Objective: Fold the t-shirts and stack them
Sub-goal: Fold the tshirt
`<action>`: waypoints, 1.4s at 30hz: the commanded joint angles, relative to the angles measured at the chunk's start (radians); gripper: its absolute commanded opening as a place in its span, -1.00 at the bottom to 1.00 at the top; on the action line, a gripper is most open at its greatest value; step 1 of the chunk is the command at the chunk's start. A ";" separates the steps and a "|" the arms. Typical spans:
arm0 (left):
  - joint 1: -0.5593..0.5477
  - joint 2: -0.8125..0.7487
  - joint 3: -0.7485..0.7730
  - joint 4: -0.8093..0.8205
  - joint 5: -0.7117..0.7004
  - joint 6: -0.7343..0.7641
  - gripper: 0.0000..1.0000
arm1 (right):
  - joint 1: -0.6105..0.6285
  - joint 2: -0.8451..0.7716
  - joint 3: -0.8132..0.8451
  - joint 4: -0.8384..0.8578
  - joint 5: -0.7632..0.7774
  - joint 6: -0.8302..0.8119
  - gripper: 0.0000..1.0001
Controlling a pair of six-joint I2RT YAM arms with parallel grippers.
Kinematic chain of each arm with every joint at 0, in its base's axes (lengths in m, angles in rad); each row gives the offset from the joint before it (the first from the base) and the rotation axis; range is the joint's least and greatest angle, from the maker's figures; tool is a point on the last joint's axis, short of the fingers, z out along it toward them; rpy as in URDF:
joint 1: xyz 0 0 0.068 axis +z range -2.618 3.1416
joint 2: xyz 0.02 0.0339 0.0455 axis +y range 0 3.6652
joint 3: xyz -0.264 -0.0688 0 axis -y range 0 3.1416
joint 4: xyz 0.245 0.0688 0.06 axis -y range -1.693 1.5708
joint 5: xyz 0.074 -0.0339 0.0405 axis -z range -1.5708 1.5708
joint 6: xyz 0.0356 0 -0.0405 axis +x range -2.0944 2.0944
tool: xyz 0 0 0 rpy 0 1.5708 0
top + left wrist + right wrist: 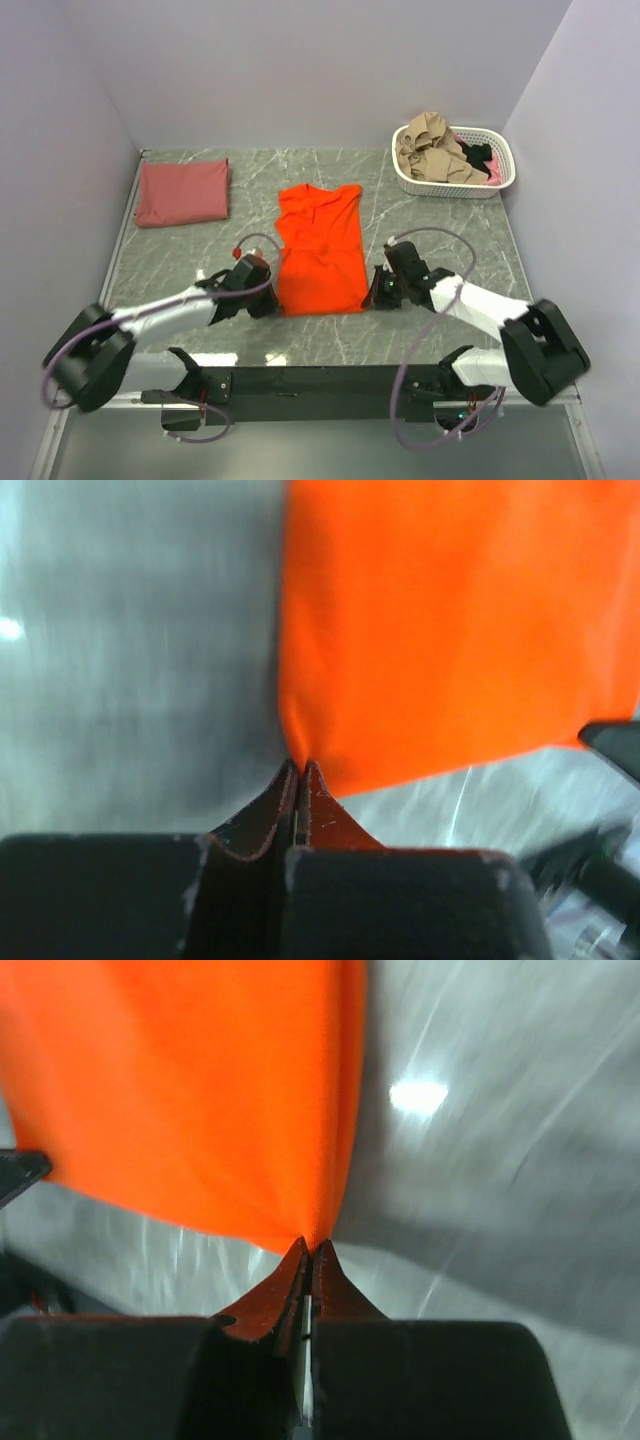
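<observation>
A bright orange-red t-shirt (320, 250) lies folded lengthwise in a narrow strip in the middle of the table, collar end away from me. My left gripper (272, 298) is shut on its near left corner (300, 752). At the near right corner (312, 1232) my right gripper (368, 298) is shut on the cloth. In both wrist views the jaws meet at the tip with orange cloth (450, 620) pinched between them. A dusty brick-red t-shirt (183, 192), folded to a rectangle, lies flat at the far left.
A white slotted basket (404, 172) at the far right holds tan, black and pink clothes. Grey walls close in the marble table (440, 225) on the left, back and right. The arm bases sit on a black rail (330, 382) at the near edge.
</observation>
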 commanded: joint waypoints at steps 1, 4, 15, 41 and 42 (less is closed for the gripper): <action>-0.118 -0.188 -0.058 -0.205 -0.067 -0.106 -0.99 | 0.080 -0.147 -0.046 -0.129 -0.054 0.018 -1.00; -0.200 -0.343 -0.075 -0.341 -0.061 -0.194 -0.99 | 0.213 -0.233 -0.074 -0.189 -0.075 0.097 -1.00; -0.258 -0.618 -0.032 -0.522 -0.095 -0.268 -0.99 | 0.284 -0.386 0.036 -0.341 0.018 0.114 -1.00; 0.058 -0.101 0.477 -0.270 -0.288 0.061 -0.99 | 0.010 -0.035 0.581 -0.329 0.318 -0.089 -1.00; 0.070 -0.083 0.497 -0.258 -0.261 0.068 -0.99 | 0.004 -0.021 0.608 -0.322 0.311 -0.096 -1.00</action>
